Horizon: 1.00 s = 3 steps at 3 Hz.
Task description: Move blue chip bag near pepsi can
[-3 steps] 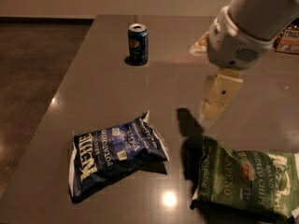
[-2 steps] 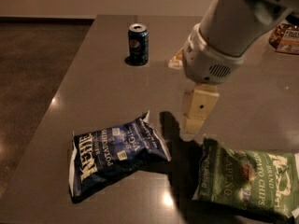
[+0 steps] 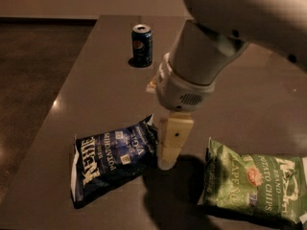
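Note:
The blue chip bag (image 3: 112,159) lies flat on the dark table at the front left. The pepsi can (image 3: 142,45) stands upright at the far side of the table, well apart from the bag. My gripper (image 3: 169,155) hangs from the big white arm and points down right at the blue bag's right edge, low over the table.
A green chip bag (image 3: 252,186) lies at the front right, close to the gripper. The table's left edge (image 3: 72,80) runs diagonally, with dark floor beyond it. The arm hides a small object behind it at the table's far right.
The arm has swung left and down, bringing the gripper from over the middle of the table to the right edge of the blue bag. The bags and can have not moved.

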Motion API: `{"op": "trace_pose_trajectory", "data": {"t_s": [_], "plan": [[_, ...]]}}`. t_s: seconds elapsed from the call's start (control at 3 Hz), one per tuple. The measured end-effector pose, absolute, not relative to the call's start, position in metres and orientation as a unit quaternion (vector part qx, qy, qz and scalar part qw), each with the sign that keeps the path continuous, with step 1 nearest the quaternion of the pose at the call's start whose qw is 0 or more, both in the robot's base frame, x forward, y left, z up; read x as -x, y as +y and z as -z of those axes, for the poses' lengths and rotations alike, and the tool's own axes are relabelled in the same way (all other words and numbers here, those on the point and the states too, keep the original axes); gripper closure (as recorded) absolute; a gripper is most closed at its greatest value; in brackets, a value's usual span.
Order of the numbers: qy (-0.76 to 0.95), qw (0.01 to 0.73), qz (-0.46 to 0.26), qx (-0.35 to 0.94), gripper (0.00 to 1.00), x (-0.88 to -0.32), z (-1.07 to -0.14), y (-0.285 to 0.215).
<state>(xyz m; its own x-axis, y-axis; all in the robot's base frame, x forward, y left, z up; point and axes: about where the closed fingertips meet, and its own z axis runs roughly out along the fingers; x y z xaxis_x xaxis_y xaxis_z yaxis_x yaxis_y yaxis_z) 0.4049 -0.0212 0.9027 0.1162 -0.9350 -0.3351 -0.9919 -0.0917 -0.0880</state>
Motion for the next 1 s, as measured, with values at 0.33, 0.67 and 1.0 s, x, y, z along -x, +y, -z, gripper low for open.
{"op": "trace_pose_trajectory", "data": {"t_s": [0.33, 0.67, 1.0], "plan": [[0.658, 0.147, -0.102, 0.731, 0.0, -0.402, -0.889, 0.005], [0.661, 0.143, -0.101, 0.73, 0.0, -0.404, -0.876, 0.024], [0.665, 0.131, -0.103, 0.728, 0.0, -0.406, -0.864, 0.035]]}}
